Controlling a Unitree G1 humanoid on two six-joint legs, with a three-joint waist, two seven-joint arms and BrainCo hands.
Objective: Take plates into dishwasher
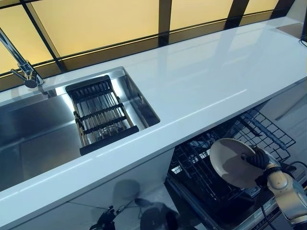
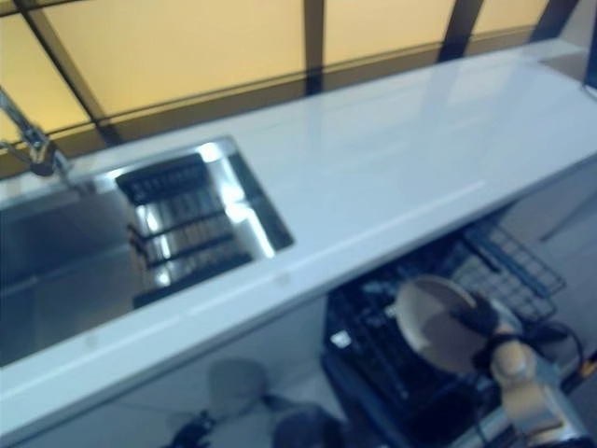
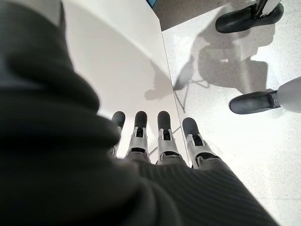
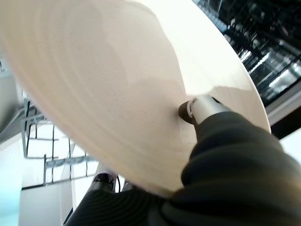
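Note:
A round cream plate is held on edge over the open dishwasher's black wire rack, below the white counter's front edge. My right hand is shut on its rim, thumb pressed on the plate's face in the right wrist view. The plate fills most of that view, so the fingers behind it are hidden. My left hand hangs low beside the white cabinet front, fingers straight and holding nothing; it shows in the left wrist view and both eye views.
A long white counter runs across, with a steel sink at left holding a black drying rack and a tap behind. The pulled-out upper wire basket sits right of the plate. My dark feet stand on the floor.

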